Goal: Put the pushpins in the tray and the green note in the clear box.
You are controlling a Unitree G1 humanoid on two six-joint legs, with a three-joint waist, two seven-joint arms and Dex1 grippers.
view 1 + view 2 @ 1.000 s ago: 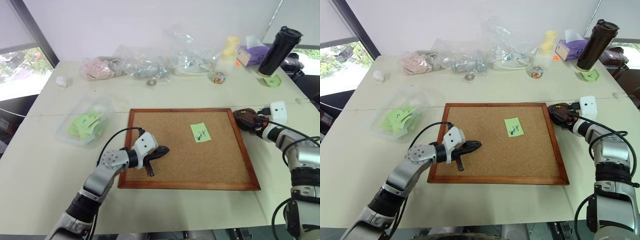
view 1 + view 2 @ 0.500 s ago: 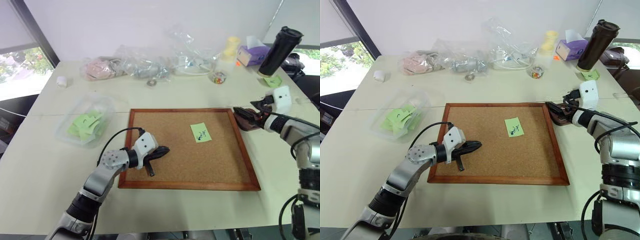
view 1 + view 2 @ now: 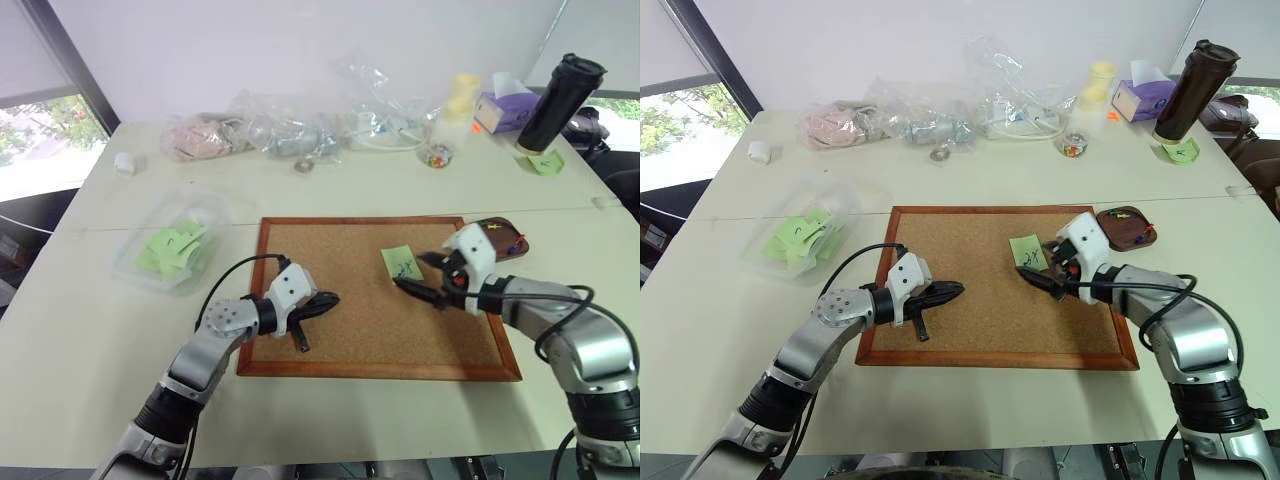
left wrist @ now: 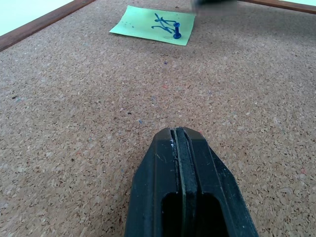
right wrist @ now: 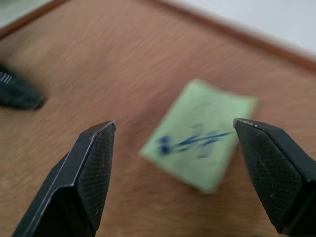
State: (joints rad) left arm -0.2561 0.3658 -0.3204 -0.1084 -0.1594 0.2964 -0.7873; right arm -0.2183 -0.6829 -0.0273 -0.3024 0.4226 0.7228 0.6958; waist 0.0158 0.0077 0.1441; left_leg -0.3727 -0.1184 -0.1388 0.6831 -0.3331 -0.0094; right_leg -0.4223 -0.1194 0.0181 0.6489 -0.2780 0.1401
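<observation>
The green note (image 3: 400,262) with dark scribbles lies on the corkboard (image 3: 350,330), right of its middle. A small blue pushpin (image 4: 176,30) stands in the note's edge. My right gripper (image 3: 412,275) hovers open just right of the note, its fingers spread either side of the green note (image 5: 202,143) in the right wrist view. The dark reddish tray (image 3: 498,240) sits off the board's right edge, behind that arm, with small coloured bits in it. My left gripper (image 3: 330,298) rests shut and empty on the board's left part. The clear box (image 3: 170,250) holds a heap of lime-green notes at the left.
Wrinkly plastic bags (image 3: 290,130) line the table's back. A small clear cup (image 3: 437,153), a purple tissue box (image 3: 505,105) and a tall dark tumbler (image 3: 560,100) stand at the back right. The board's raised wooden frame (image 3: 380,372) edges the work area.
My right gripper has swung left from the tray onto the corkboard, next to the green note, staying open. The left arm has not moved.
</observation>
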